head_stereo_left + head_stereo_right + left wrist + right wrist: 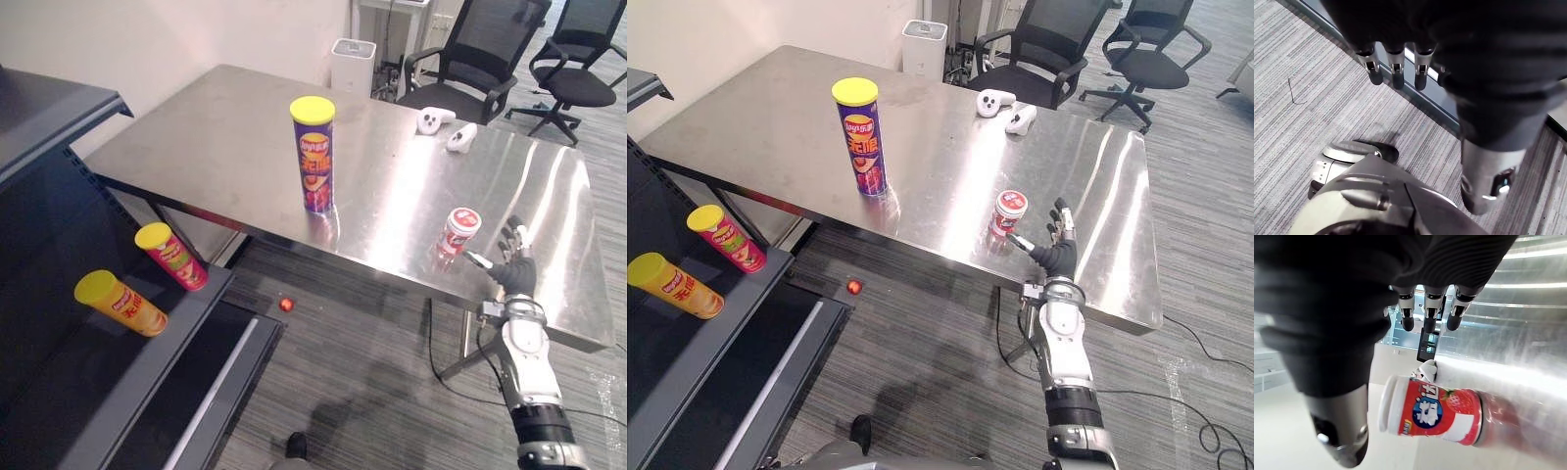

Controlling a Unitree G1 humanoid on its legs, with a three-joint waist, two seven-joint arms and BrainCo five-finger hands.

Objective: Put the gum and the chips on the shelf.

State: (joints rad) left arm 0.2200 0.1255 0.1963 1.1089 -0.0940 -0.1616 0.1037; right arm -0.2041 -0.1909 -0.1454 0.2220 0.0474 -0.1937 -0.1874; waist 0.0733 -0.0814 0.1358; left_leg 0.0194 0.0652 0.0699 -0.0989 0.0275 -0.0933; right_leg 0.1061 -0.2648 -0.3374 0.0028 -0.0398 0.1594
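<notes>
The gum, a red and white tub with a white lid, stands upright near the front right of the steel table. My right hand hovers just right of it, fingers straight and open, thumb toward the tub. In the right wrist view the gum lies between the fingers and the thumb, untouched. The chips, a purple can with a yellow lid, stand mid-table. The dark shelf is at the left. My left hand hangs open above the carpet.
On the shelf stand a yellow can and a red can. Two white controllers rest at the table's far side. Behind it are office chairs and a white bin. A small red ball lies on the floor.
</notes>
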